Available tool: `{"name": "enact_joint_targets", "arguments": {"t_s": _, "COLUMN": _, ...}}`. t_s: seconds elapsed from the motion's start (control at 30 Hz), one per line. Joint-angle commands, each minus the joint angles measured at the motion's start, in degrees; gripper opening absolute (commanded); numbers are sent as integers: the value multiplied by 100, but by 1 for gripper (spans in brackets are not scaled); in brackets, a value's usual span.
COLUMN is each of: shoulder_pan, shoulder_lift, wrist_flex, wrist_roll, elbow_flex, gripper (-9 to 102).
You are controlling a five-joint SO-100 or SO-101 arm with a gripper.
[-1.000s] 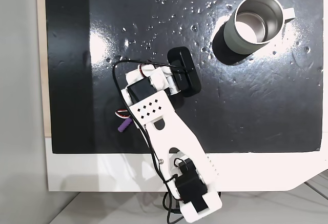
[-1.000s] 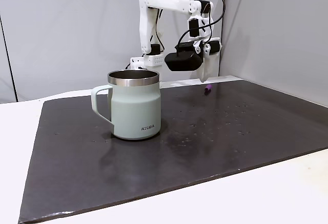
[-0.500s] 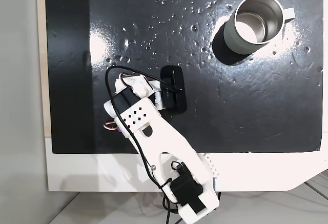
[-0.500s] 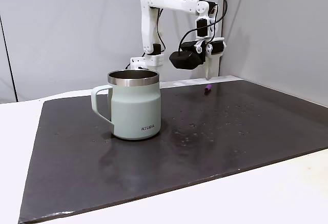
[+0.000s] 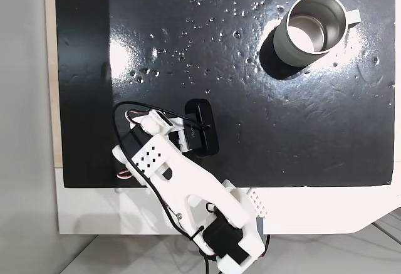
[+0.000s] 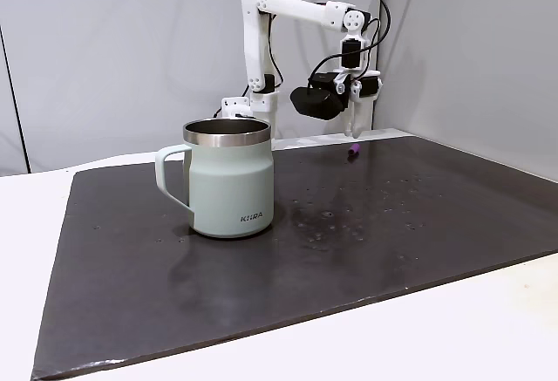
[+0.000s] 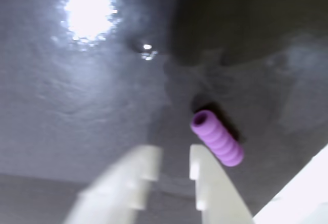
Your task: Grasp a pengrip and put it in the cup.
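So over the last sec the white 3D-printed arm swung its wrist back toward the near corner of the mat. In the top-down fixed view it went from sitting mid-mat to parked over the bottom-left edge, and it now covers the spot where the pengrip was showing before. Means it's basically done w/ the approach and lining up for the pick imo, nothing grabbed yet.

The gripper (image 7: 171, 165) is a two-finger white plastic thing, and in the wrist view the jaws are only a little apart, narrow gap w/ nothing between them. Not touching anything, it's hanging above the dark textured rubbery mat (image 7: 77, 106).

The tiny light-purple ribbed cylinder pengrip (image 7: 217, 138) is lying on its side on the mat just right of the right fingertip (image 7: 197, 157) in the wrist view, not between the fingers. So prob needs a small nudge sideways + a wider opening before dropping. In the side fixed view the pengrip (image 6: 354, 151) sits right under the gripper (image 6: 352, 128).

The round pale grey-green mug w/ shiny steel inside (image 5: 312, 29) is well away from the gripper, far corner of the mat diagonally, upright and looks empty
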State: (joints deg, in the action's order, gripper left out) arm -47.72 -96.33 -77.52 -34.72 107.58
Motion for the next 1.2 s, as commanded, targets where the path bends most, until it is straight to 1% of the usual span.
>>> {"name": "enact_joint_targets", "arguments": {"t_s": 0.0, "shoulder_pan": -167, "shoulder_lift": -545, "wrist_flex": 167, "wrist_roll": -123, "elbow_flex": 290, "gripper": 26}}
{"name": "enact_joint_targets", "arguments": {"t_s": 0.1, "shoulder_pan": -308, "shoulder_lift": -747, "wrist_flex": 492, "wrist_roll": -114, "elbow_flex": 677, "gripper": 30}}
{"name": "enact_joint_targets", "arguments": {"t_s": 0.23, "shoulder_pan": -519, "shoulder_lift": -589, "wrist_flex": 563, "wrist_roll": -132, "elbow_flex": 721, "gripper": 33}}
{"name": "enact_joint_targets", "arguments": {"t_s": 0.43, "shoulder_pan": -765, "shoulder_lift": 123, "wrist_flex": 633, "wrist_roll": -167, "elbow_flex": 536, "gripper": 31}}
{"name": "enact_joint_targets", "arguments": {"t_s": 0.6, "shoulder_pan": -1046, "shoulder_lift": 387, "wrist_flex": 677, "wrist_roll": -149, "elbow_flex": 448, "gripper": 31}}
{"name": "enact_joint_targets", "arguments": {"t_s": 0.93, "shoulder_pan": -1397, "shoulder_lift": 1195, "wrist_flex": 738, "wrist_roll": -79, "elbow_flex": -79, "gripper": 27}}
{"name": "enact_joint_targets", "arguments": {"t_s": 1.17, "shoulder_pan": -1573, "shoulder_lift": 1424, "wrist_flex": 782, "wrist_roll": 123, "elbow_flex": -220, "gripper": 18}}
